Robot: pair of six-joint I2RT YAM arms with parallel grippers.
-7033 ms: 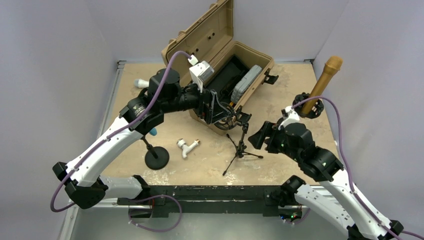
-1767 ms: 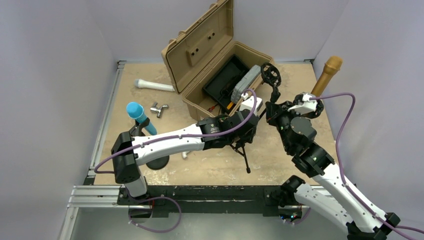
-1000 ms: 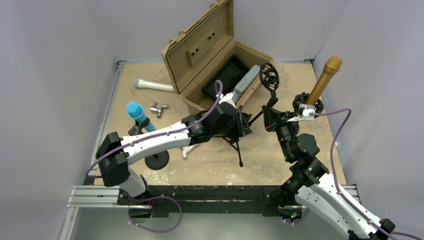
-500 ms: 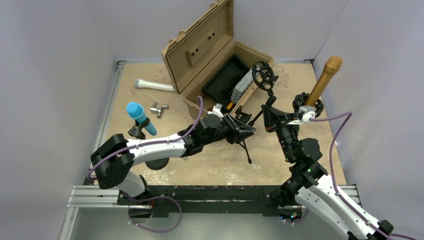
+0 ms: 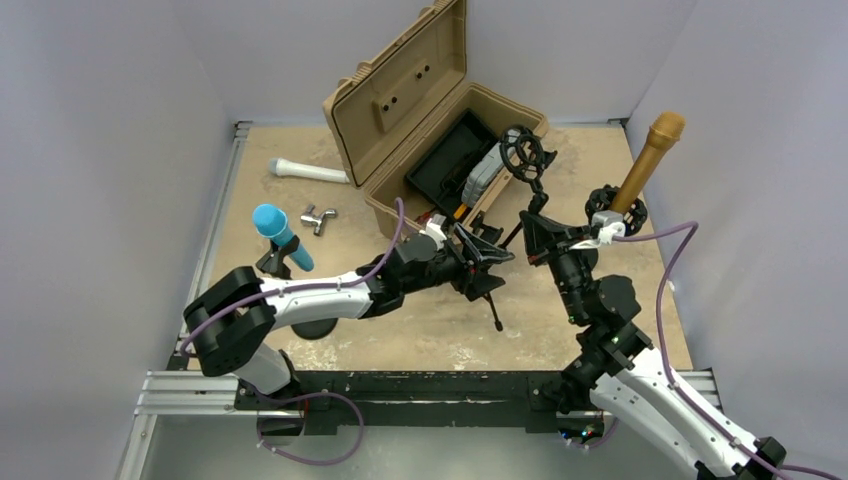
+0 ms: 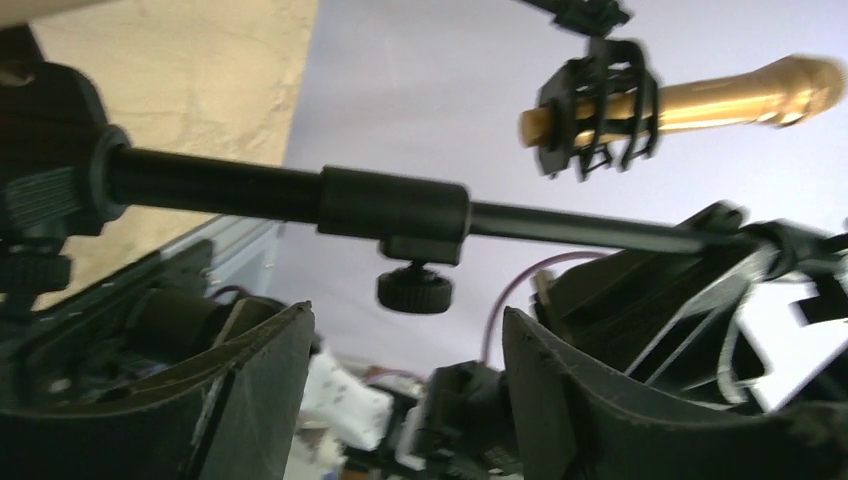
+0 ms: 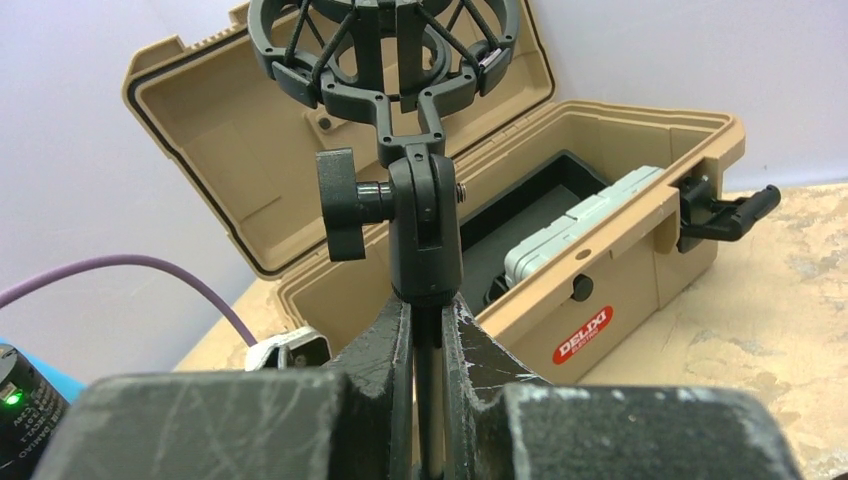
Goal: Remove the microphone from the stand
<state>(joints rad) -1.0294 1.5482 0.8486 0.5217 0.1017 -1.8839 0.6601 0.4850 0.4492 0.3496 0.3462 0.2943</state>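
Observation:
My right gripper (image 7: 428, 325) is shut on the thin pole of a black tripod stand (image 5: 488, 290), which hangs tilted above the table. The stand's shock-mount ring (image 7: 385, 40) is empty. In the left wrist view the stand's thicker tube (image 6: 390, 205) and its knob (image 6: 414, 290) pass just above my left gripper (image 6: 405, 335), which is open and apart from them. A gold microphone (image 5: 652, 150) sits in another shock mount (image 5: 612, 208) at the right. A blue microphone (image 5: 277, 230) stands clipped on a round-base stand (image 5: 312, 326) at the left.
An open tan case (image 5: 445, 175) with a grey device inside stands at the back, right behind the lifted stand. A white microphone (image 5: 305, 171) and a small metal fitting (image 5: 318, 217) lie on the table at the back left. Walls close in on both sides.
My left gripper has opened and let go of the stand's tube. The stand's shock-mount ring has swung left, towards the case, and the right gripper keeps hold of the pole.

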